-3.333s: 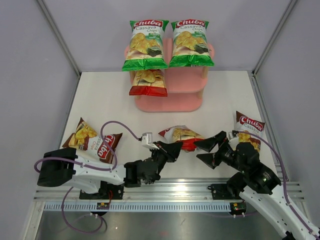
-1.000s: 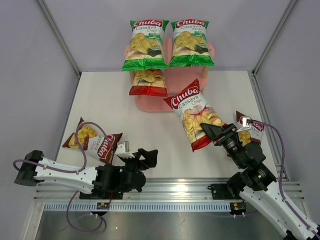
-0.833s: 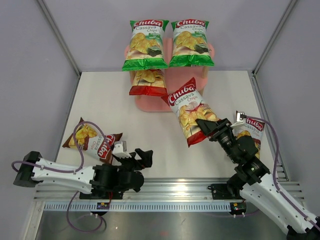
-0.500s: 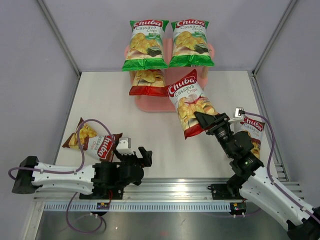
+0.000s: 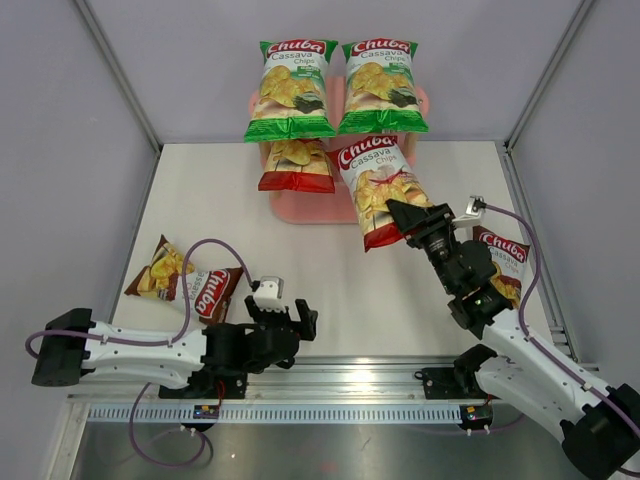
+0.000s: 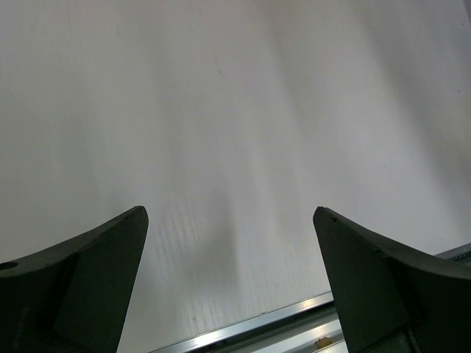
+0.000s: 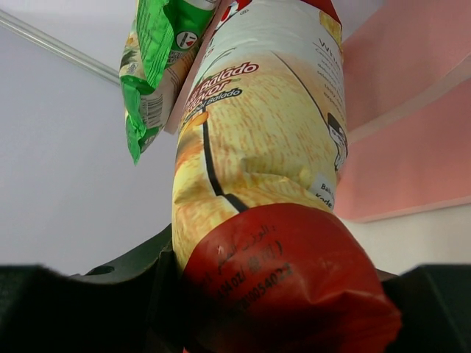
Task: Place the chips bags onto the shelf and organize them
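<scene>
Right claw (image 5: 408, 222) was clamped on the bottom end of 1 red bag (image 5: 378, 185). Left claw (image 5: 290, 322) hung low near the front rail with its jaws spread wide and nothing between them; its wrist view showed only bare bench (image 5: 220, 200) below.

At the far side of the bench stood the pink shelf (image 5: 305, 208). On its top tier lay 2 green bags side by side, the left green bag (image 5: 291, 88) and the right green bag (image 5: 382, 85), both hanging over the front edge. That overhang sat directly above the opening of the middle tier. On the left half of this tier lay the second red bag (image 5: 296, 165).

The held red bag slanted up toward the right half of that tier, its top end just under the right green bag and just beside the second red bag. Whether it touched the board could not be told.

2 brown bags lay on the bench: the left brown bag (image 5: 190, 282) beside the left arm, and the right brown bag (image 5: 502, 262) partly behind the right arm.

In all there were 6 bags: 2 green, 2 red, 2 brown.
</scene>
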Tool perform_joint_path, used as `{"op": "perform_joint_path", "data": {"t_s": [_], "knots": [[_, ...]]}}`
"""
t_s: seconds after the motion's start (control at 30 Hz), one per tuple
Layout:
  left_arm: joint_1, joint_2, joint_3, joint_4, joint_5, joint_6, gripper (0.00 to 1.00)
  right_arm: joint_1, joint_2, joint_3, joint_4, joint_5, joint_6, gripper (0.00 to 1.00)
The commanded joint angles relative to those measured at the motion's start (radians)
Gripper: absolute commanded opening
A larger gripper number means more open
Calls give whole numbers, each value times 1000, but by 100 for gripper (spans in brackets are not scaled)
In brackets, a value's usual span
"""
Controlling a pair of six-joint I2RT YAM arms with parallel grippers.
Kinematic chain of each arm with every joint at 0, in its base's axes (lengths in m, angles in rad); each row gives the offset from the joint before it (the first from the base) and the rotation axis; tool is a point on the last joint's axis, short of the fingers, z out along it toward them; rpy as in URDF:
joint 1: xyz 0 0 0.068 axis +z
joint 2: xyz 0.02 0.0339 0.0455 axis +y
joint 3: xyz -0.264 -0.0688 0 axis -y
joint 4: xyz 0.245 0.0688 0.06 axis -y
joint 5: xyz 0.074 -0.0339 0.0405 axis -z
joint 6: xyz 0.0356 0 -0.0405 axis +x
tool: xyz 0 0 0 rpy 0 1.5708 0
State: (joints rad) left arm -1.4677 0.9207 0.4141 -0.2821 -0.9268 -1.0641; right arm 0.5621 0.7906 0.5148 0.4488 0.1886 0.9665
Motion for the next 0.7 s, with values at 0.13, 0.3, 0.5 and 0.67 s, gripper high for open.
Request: {"op": "perform_joint_path", "data": {"t_s": [0.13,0.3,0.5,0.67], "knots": [[3,-8,2,73,22,19,99,-53,62,79,163,-9,69,16],[3,-32,2,80,26,38,99,-85,96,82,195,-1,83,16],[1,-54,-6,60,23,26,99,-136,189,122,215,-21,123,17],[1,-95,-6,32,26,23,99,-142,265,157,235,18,117,17]]}}
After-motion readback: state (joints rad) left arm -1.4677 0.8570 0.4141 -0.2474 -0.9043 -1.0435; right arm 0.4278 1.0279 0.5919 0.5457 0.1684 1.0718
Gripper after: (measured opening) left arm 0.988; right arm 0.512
